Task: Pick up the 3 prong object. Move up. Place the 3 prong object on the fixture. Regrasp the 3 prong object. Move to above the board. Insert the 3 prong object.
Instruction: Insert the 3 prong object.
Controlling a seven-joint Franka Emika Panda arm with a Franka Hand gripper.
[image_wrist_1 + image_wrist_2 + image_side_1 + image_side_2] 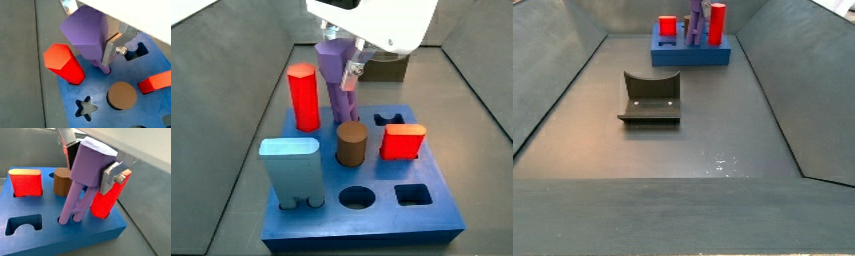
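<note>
Three prongs touching the board (100,235) | gripper (90,159) clamped on the 3 prong object (85,178) upper body | light, stiff, slick plastic; grip flats

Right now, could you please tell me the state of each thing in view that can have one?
Light purple plastic 3 prong object: held tilted, prongs down at the board's surface.
Gripper: jaws shut on the 3 prong object, over the board.
Thick blue square board: several holes filled, round and square holes open.
Tall red hexagonal post: upright in the board.
Brown cylinder: upright in the board.
Dark L-shaped fixture: bare.
</note>
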